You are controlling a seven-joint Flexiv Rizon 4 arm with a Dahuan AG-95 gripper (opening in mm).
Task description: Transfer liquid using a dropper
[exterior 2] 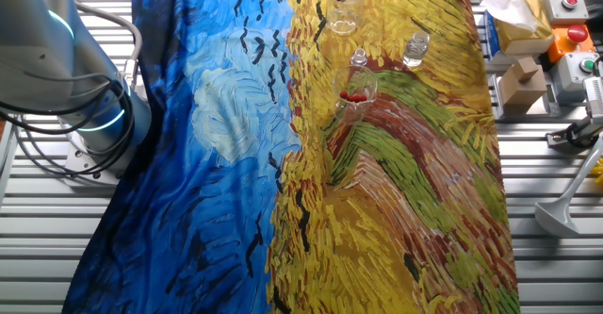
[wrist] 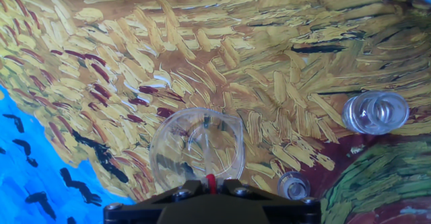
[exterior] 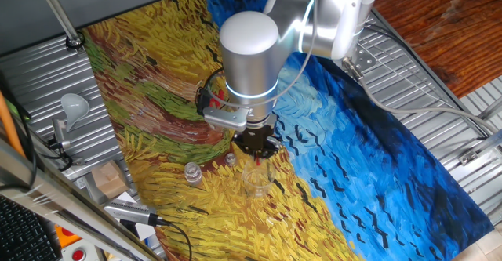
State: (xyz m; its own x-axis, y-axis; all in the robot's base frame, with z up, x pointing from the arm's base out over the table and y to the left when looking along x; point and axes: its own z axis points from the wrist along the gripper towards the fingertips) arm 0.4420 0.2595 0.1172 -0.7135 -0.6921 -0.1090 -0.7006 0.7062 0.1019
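Red bulb of the dropper (wrist: 211, 179) peeks out — hand (wrist: 211, 192) pinching it, mostly cropped.

Pretty tight right under the gripper (exterior: 257, 153): clear beaker (wrist: 196, 146) directly below, small vial (wrist: 293, 184) just beside it, bigger jar (wrist: 375, 112) a bit further out. Loads of open painted cloth (exterior 2: 226, 163) on the blue side, nothing standing there.

Robot lab, emergency-stop buttons (exterior 2: 563, 3), metal workbench (exterior 2: 556, 257)
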